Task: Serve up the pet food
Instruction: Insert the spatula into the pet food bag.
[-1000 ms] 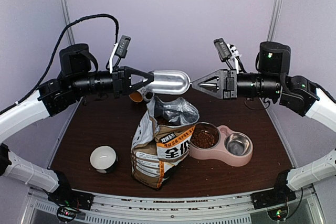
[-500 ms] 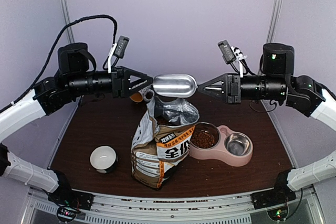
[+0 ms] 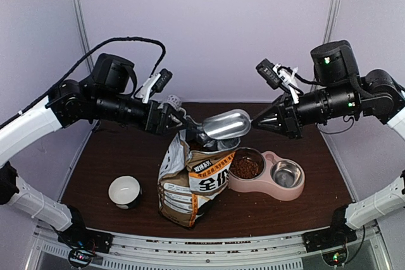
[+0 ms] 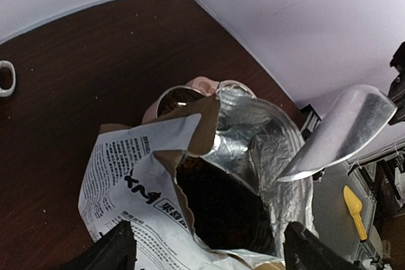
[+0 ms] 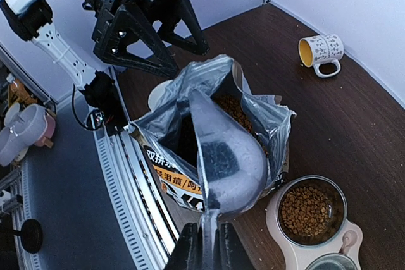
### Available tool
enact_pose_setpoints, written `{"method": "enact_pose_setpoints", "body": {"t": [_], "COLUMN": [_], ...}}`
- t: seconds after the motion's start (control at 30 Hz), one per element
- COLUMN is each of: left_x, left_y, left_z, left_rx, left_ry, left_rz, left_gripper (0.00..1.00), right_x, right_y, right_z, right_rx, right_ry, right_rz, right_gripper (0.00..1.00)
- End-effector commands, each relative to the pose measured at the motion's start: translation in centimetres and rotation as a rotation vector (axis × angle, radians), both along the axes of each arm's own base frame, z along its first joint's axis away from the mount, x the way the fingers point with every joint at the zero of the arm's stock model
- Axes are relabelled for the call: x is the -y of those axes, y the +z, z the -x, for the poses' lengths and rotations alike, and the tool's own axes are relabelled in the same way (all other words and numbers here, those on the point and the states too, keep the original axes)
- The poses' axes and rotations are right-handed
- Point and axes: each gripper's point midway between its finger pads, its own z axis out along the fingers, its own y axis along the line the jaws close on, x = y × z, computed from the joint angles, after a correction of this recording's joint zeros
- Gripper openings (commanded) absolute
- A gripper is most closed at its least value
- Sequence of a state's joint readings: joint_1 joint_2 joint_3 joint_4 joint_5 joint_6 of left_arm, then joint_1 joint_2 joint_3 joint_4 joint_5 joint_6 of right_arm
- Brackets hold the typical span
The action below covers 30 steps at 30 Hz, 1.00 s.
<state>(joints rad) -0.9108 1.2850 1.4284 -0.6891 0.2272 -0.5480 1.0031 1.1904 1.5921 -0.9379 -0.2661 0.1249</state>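
Right arm [image 3: 329,102] now slopes downward, jaws pinching scoop [image 3: 226,124] over bag [image 3: 190,184].

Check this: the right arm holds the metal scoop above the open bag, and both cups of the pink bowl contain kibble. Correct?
Not both: the top external view shows kibble only in the cup nearest the bag; the other cup is empty.

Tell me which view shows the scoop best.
Right wrist: the scoop sits mid-frame, rounded back to the camera, over the open bag. Top external shows it side-on; left wrist catches only its back, at the frame's edge.
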Motion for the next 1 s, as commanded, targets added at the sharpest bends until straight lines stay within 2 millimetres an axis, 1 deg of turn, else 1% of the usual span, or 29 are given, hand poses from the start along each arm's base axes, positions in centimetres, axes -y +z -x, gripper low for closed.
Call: {"method": "enact_pose_setpoints", "body": {"t": [0.0, 0.1, 0.13, 0.17, 0.2, 0.27, 0.33, 0.4, 0.43, 0.5, 0.6, 0.67, 0.7, 0.73, 0.77, 0.8, 0.83, 0.9, 0.97], "left_x": [1.3, 1.7, 1.9, 2.1, 2.3, 2.4, 2.6, 3.2, 3.5, 4.2, 5.3, 5.6, 5.6, 5.6, 5.6, 5.5, 5.4, 5.2, 5.1], "left_y": [-0.5, -1.6, -1.8, -1.9, -2.0, -1.9, -1.6, -1.1, -0.9, -0.7, -0.4, -0.3, -0.4, -0.6, -0.8, -1.0, -1.3, -1.8, -2.3], "left_z": [0.1, -0.7, -0.8, -0.9, -1.0, -1.0, -0.8, -0.6, -0.6, -0.5, -0.6, -0.8, -0.9, -1.1, -1.2, -1.3, -1.4, -1.5, -1.7], "left_rx": [-0.028, -0.039, -0.039, -0.038, -0.036, -0.028, -0.016, 0.000, 0.006, 0.008, 0.028, 0.044, 0.049, 0.050, 0.053, 0.057, 0.060, 0.068, 0.073], "left_ry": [-0.036, -0.024, -0.025, -0.028, -0.028, -0.033, -0.049, -0.071, -0.079, -0.092, -0.107, -0.104, -0.095, -0.086, -0.079, -0.074, -0.068, -0.058, -0.046], "left_rz": [-0.023, -0.065, -0.073, -0.077, -0.081, -0.083, -0.070, -0.037, -0.014, 0.033, 0.096, 0.127, 0.135, 0.140, 0.140, 0.139, 0.135, 0.127, 0.122], "left_gripper": [0.84, 0.82, 0.76, 0.66, 0.52, 0.31, 0.15, 0.02, 0.00, 0.00, 0.00, 0.00, 0.00, 0.00, 0.00, 0.00, 0.00, 0.00, 0.00], "right_x": [0.7, -0.1, -0.3, -0.4, -0.6, -0.9, -1.5, -2.0, -2.3, -2.8, -3.3, -3.9, -4.5, -5.4, -6.7, -7.5, -8.7, -10.8, -12.1], "right_y": [-1.7, -2.4, -2.7, -3.0, -3.4, -4.0, -4.8, -6.3, -7.1, -9.2, -13.5, -16.7, -18.1, -19.1, -19.8, -20.2, -20.2, -19.7, -19.2], "right_z": [-0.1, -0.5, -0.7, -1.0, -1.4, -2.2, -2.8, -3.7, -4.1, -4.7, -5.1, -4.8, -4.4, -3.9, -3.1, -2.2, -1.3, 0.3, 1.5], "right_rx": [0.052, 0.061, 0.063, 0.065, 0.064, 0.057, 0.045, 0.032, 0.019, -0.011, -0.070, -0.120, -0.154, -0.193, -0.229, -0.269, -0.306, -0.370, -0.424], "right_ry": [-0.004, -0.016, -0.027, -0.042, -0.059, -0.099, -0.126, -0.172, -0.193, -0.227, -0.264, -0.252, -0.233, -0.204, -0.163, -0.124, -0.082, -0.004, 0.060], "right_rz": [0.151, 0.199, 0.220, 0.243, 0.267, 0.309, 0.343, 0.399, 0.425, 0.485, 0.601, 0.655, 0.662, 0.649, 0.617, 0.596, 0.559, 0.479, 0.426], "right_gripper": [0.00, 0.00, 0.00, 0.00, 0.00, 0.00, 0.00, 0.00, 0.00, 0.00, 0.00, 0.00, 0.00, 0.00, 0.00, 0.00, 0.00, 0.00, 0.00]}}
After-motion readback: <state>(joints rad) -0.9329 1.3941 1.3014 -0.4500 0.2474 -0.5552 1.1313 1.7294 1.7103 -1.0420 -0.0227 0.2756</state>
